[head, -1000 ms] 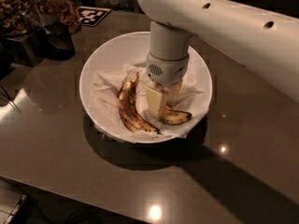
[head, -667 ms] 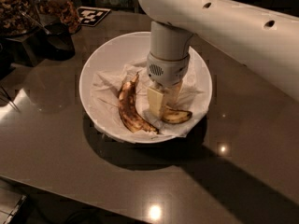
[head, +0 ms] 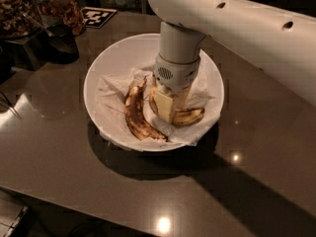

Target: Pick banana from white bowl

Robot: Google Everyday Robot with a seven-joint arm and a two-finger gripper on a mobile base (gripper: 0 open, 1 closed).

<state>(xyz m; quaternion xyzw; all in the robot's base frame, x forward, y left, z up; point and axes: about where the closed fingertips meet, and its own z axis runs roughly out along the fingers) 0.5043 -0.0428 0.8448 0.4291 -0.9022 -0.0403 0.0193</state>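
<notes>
**Down in the bowl, on the fruit**

Comes in from the right edge of the worktop (head: 64,157) and sets the gripper (head: 167,107) straight down inside the white bowl (head: 98,68), around mid-worktop, nearer the far edge. Covers the middle of the banana (head: 190,116), lying on crumpled paper towel (head: 111,90) on the bowl's side toward the right edge. Cannot tell whether clamped on it or merely over it. Just beside, toward the left edge: a darker banana (head: 136,115). Near the far-left corner: a black-and-white marker (head: 97,16).
</notes>
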